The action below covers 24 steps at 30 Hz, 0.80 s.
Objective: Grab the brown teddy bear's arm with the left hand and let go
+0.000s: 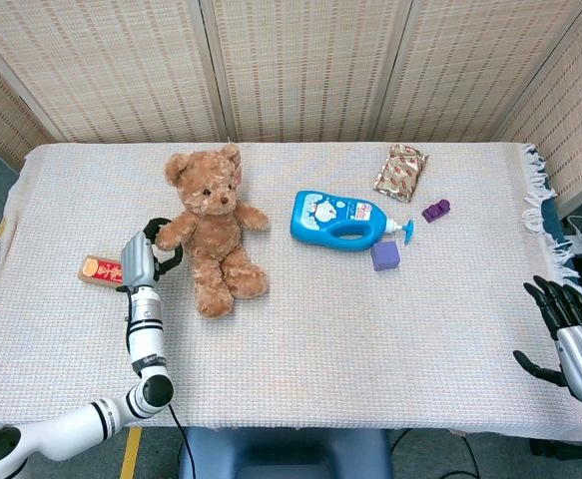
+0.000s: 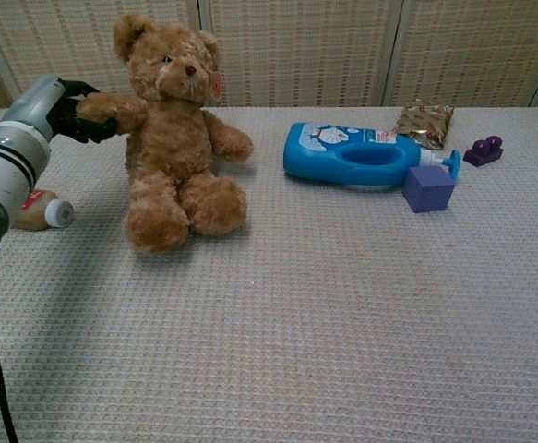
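Brown plush in our grasp: our left hand closes its fingers on the near arm of the teddy bear seated left of the blue bottle (right hand idle, fingers spread), and next we judge release is due.
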Tool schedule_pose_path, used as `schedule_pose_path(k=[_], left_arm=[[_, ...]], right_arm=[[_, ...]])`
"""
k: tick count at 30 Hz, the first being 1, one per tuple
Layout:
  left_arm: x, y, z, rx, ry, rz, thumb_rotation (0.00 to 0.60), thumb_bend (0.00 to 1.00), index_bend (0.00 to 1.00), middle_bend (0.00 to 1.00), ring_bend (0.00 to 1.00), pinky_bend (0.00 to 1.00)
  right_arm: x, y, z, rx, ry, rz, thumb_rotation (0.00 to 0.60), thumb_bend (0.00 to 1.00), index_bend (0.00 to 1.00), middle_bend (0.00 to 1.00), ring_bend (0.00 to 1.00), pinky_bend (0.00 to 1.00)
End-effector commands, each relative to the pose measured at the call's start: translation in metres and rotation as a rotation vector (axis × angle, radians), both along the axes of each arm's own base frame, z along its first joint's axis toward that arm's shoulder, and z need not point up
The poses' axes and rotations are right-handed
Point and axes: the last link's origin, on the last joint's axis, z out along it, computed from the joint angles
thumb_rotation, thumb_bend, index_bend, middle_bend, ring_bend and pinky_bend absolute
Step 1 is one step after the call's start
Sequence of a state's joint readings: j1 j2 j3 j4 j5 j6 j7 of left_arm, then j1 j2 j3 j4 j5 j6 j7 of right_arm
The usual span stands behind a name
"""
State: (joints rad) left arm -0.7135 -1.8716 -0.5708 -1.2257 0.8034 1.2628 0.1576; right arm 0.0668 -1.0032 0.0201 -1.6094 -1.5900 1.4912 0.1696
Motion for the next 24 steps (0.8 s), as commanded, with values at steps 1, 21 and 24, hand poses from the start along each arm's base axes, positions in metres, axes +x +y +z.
schedule_pose_path(k=[1,21,24], left_arm=[[0.001,-0.001,-0.003,0.03,0.027,-0.017,0.6,0.48,0.39,0.51,0.49,0.35],[-0.012,-0.003,-0.014,0.057,0.14,-0.047,0.6,0.47,0.41,0.52,0.5,0.35],[-0.018,-0.003,-0.019,-0.022,0.169,-0.011,0.6,0.47,0.41,0.53,0.5,0.35]], right_arm=[[0.0,0.0,0.0,0.0,0.0,0.001,0.6,0.1,0.0,0.0,0.0,0.0],[0.001,-0.001,-0.002,0.008,0.003,-0.006,0.6,0.1,0.0,0.0,0.0,0.0],[0.001,-0.001,-0.002,0.006,0.001,-0.006,0.6,0.1,0.0,0.0,0.0,0.0]])
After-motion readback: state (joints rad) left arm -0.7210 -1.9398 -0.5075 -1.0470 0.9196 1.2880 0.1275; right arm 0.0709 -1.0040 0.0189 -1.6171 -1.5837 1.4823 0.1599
